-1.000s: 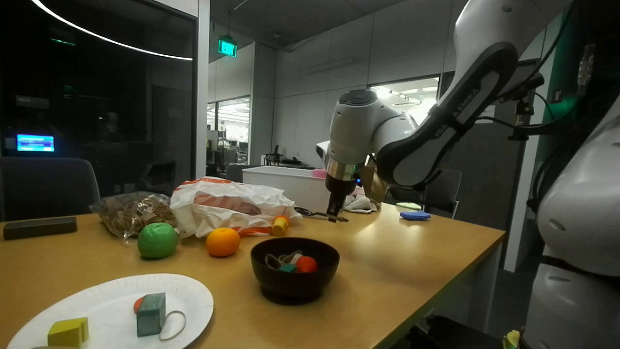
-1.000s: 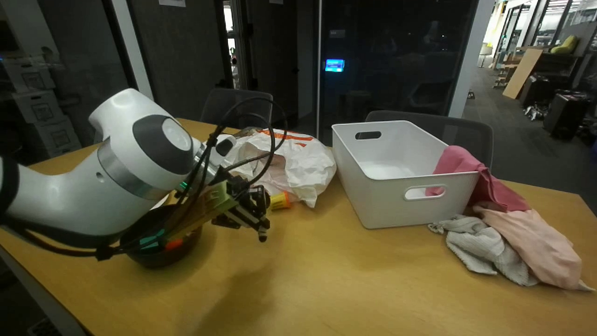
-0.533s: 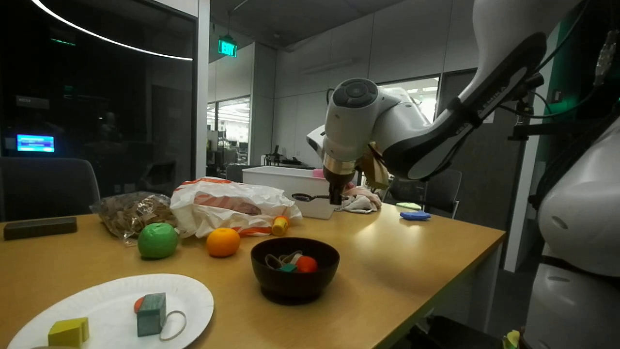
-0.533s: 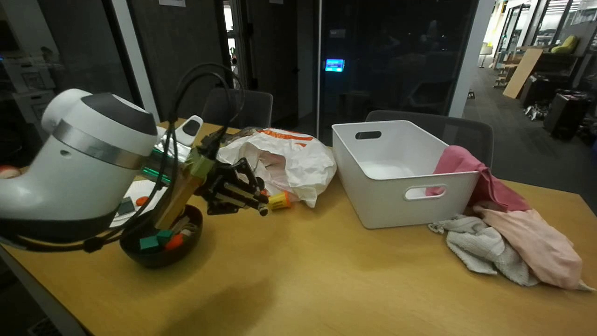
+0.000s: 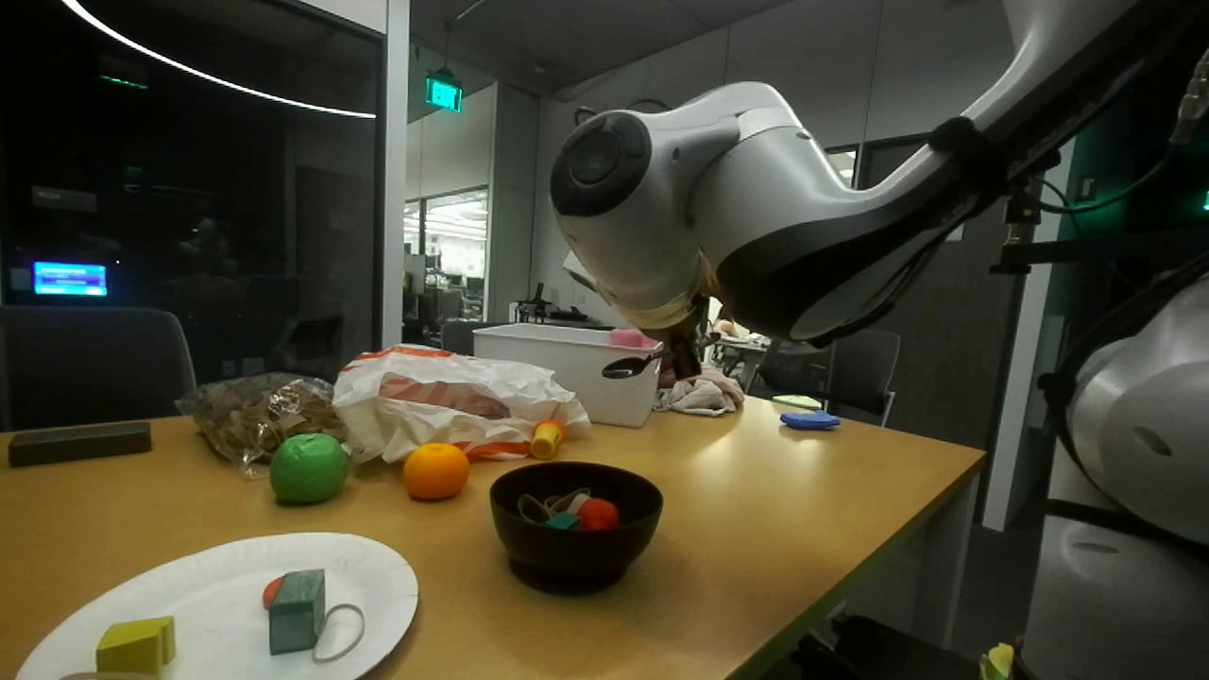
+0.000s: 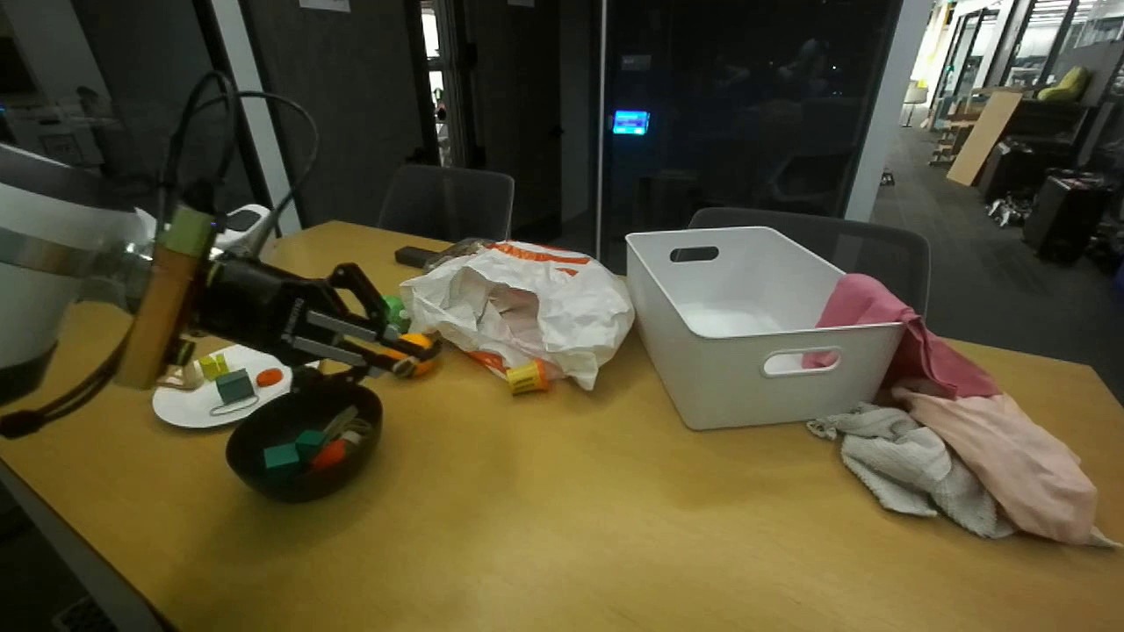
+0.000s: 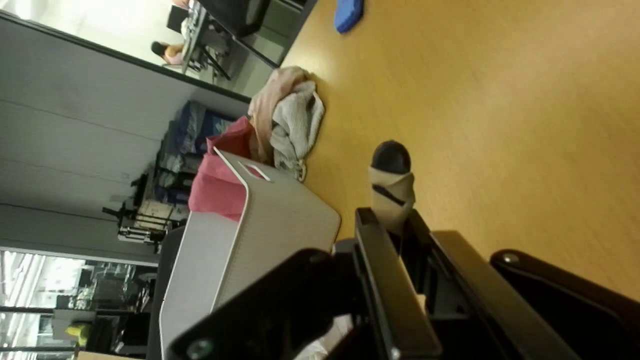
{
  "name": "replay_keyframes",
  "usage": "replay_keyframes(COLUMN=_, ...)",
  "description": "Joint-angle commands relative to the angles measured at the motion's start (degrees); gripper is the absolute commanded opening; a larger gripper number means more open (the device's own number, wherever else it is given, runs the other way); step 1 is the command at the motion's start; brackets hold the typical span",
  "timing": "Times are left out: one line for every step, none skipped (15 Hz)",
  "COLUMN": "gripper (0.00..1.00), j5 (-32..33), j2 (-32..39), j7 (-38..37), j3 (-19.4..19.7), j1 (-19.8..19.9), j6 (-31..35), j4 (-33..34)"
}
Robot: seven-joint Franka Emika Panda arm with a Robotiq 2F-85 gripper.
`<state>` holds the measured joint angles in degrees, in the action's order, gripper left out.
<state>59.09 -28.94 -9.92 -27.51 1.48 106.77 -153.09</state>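
Fingers point(image 7: 395, 300) clamped on the spoon point(image 5: 624, 366) | up in the air over the desk point(image 5: 746, 529), inward of its robot-side edge point(image 5: 845, 567) | light and stiff, I'd reckon, maybe slippery, hardly fragile | best hold: that wrapped handle point(image 7: 392, 211)!

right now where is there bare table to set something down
Bare: the wide stretch of table bordered by the dark bowl, white bin and gray cloth. Crowded: around the white bag, orange and green fruit. Above the table, the gripper holds a spoon.
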Motion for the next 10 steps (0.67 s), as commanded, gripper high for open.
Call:
replay_keyframes(gripper=0.11, j5=-0.85, j2=4.67, j7=5.76, j3=-2.26, j1=-5.38, j6=-15.56, j4=5.56)
replay_keyframes(gripper=0.11, j5=-0.44, j2=6.34, j7=7.28, j3=-1.92, j1=-7.24, j6=-19.89, j4=6.94)
replay_keyframes(gripper=0.11, j5=-0.14, j2=8.42, j7=8.36, j3=-1.16, j1=-9.53, j6=-24.06, j4=8.30)
replay_keyframes(gripper=0.11, j5=-0.52, j2=10.22, j7=9.98, j3=-0.69, j1=-11.11, j6=-27.96, j4=9.94)
replay_keyframes(gripper=0.12, j5=-1.25, j2=12.76, j7=10.28, j3=-0.55, j1=-12.40, j6=-32.08, j4=11.59)
replay_keyframes(gripper=0.12, j5=-1.46, j2=15.12, j7=11.18, j3=0.04, j1=-13.64, j6=-35.37, j4=13.16)
replay_keyframes(gripper=0.12, j5=-2.32, j2=17.27, j7=12.07, j3=0.79, j1=-14.64, j6=-38.23, j4=14.88)
replay_keyframes(gripper=0.12, j5=-3.12, j2=19.54, j7=12.87, j3=1.50, j1=-15.50, j6=-40.49, j4=16.52)
replay_keyframes(gripper=0.12, j5=-4.16, j2=21.51, j7=14.15, j3=2.37, j1=-16.34, j6=-41.60, j4=18.02)
replay_keyframes(gripper=0.11, j5=-5.38, j2=22.78, j7=16.07, j3=3.25, j1=-17.25, j6=-41.48, j4=19.35)
